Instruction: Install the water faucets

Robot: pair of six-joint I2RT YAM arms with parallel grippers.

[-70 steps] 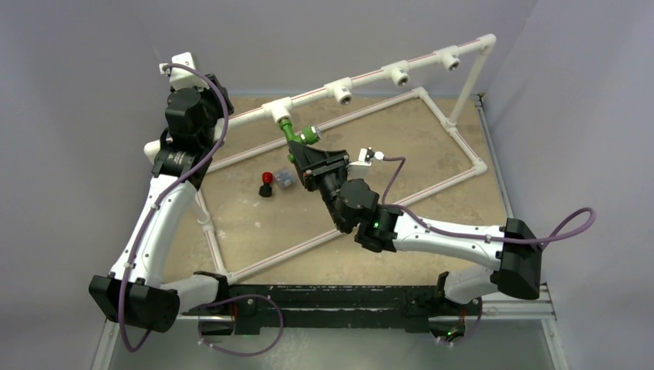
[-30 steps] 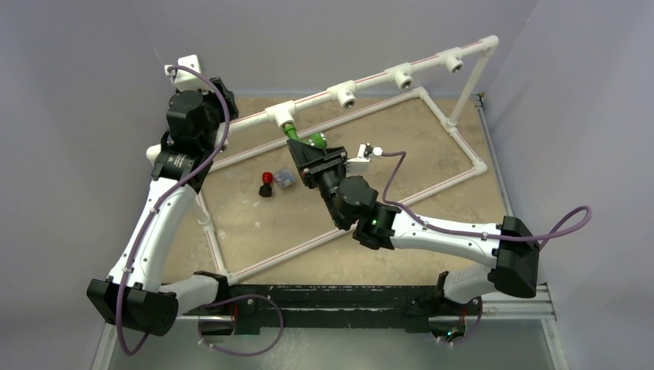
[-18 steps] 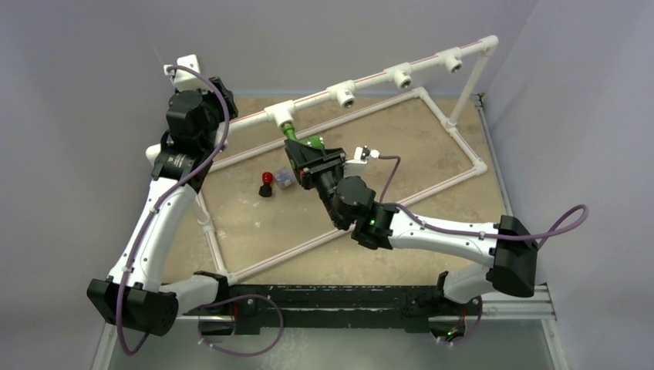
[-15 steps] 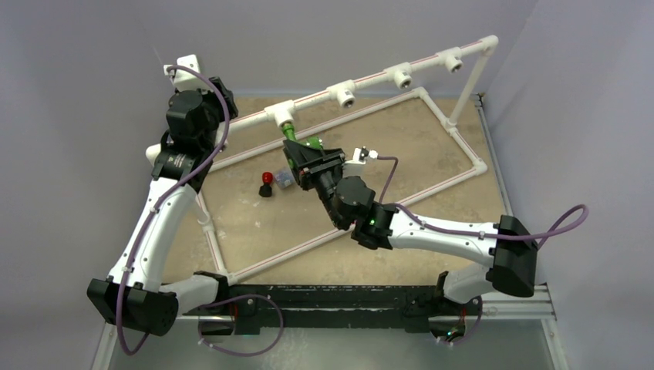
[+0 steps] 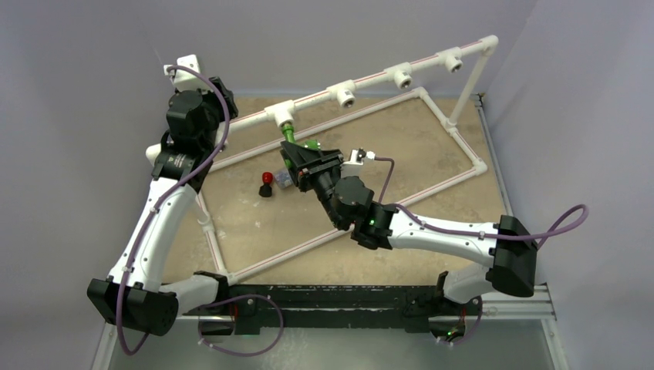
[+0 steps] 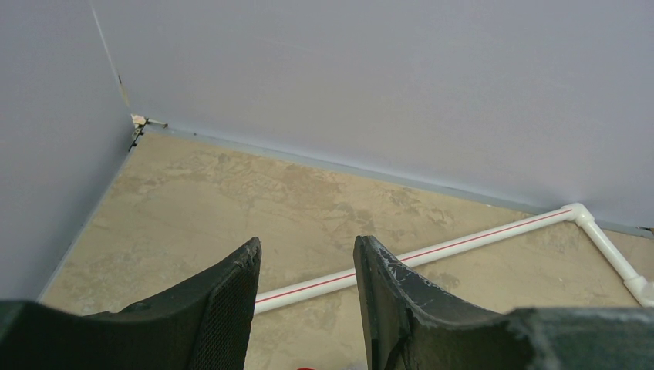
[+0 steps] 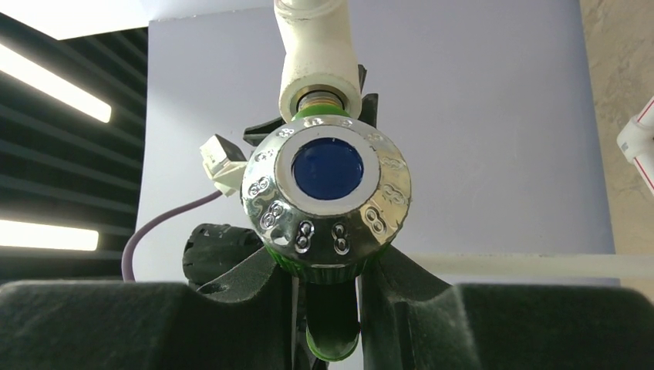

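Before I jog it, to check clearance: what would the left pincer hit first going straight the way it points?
Probably the grey wall ahead, beyond the pipe on the table; depth is unclear.

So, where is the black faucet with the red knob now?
The black faucet lies on the table, left of centre in the top view, just left of the right gripper, inside the pipe frame.

Green faucet (image 5: 291,135), chrome-and-blue knob (image 7: 327,202); black faucet (image 5: 266,186) seemingly red-knobbed.
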